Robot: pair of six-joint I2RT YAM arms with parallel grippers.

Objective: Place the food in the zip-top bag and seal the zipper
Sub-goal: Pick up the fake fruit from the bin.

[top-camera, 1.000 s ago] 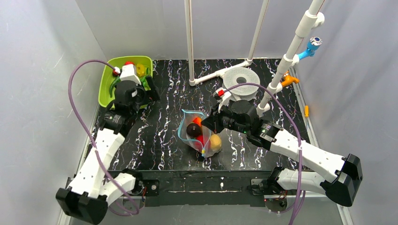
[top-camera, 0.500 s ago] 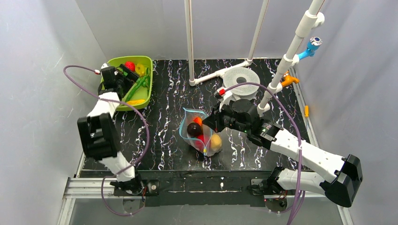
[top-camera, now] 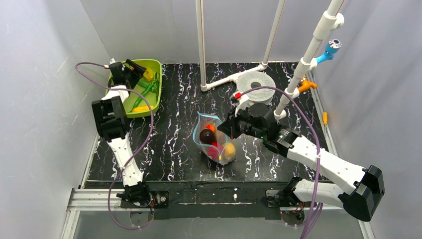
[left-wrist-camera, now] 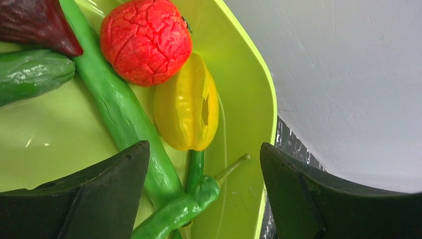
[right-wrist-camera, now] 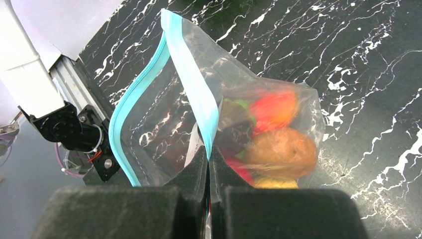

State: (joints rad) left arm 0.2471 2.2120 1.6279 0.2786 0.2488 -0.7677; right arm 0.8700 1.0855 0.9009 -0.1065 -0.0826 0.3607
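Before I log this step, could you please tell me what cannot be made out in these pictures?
Right tool: in the top view its own wrist hides its grip on the bag.
Right wrist view: the tool's fingers cover the bag's near part and the zipper's near end.
Left wrist view: the frame cuts off the tray, the dark red piece and the cucumber.

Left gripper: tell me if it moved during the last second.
Yes. The left gripper shifted from over the lime-green tray's near half toward its far-left corner.
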